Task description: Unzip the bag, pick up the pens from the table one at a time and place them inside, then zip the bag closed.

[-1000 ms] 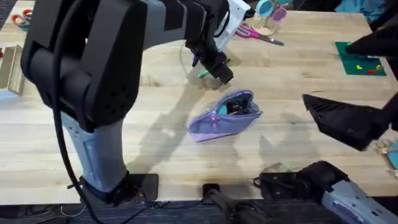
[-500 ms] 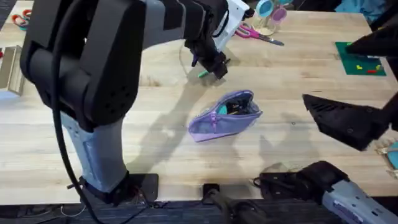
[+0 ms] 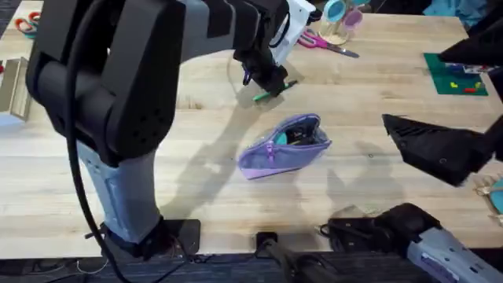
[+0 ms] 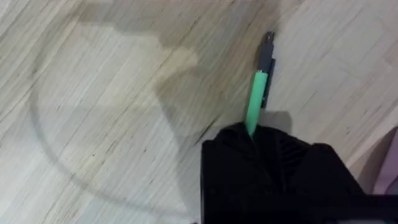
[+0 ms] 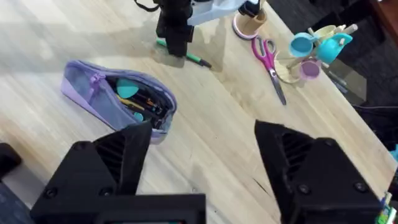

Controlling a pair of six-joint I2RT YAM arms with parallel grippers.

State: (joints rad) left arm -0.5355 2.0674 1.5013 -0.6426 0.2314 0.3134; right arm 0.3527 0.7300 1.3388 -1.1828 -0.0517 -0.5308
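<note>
The lavender bag (image 3: 284, 145) lies unzipped mid-table, its mouth gaping, with dark items and a teal piece inside (image 5: 134, 99). Just beyond it the green pen (image 3: 273, 90) with a black tip lies on the table (image 3: 196, 169). My left gripper (image 3: 264, 77) stands over the pen's middle, shut on it. In the left wrist view the pen (image 4: 255, 99) runs out from between the black fingers (image 4: 273, 171). My right gripper (image 5: 205, 162) hovers open to the right of the bag, apart from it, holding nothing.
Pink scissors (image 3: 326, 43) and pastel cups (image 5: 311, 43) sit at the far edge. A green mat (image 3: 456, 79) lies at far right, a beige holder (image 3: 16, 86) at far left. The big left arm spans the table's left half.
The left gripper has shifted slightly away from the bag, and the green pen has swung so more of it shows to the gripper's right. The right arm and the bag are nearly still.
</note>
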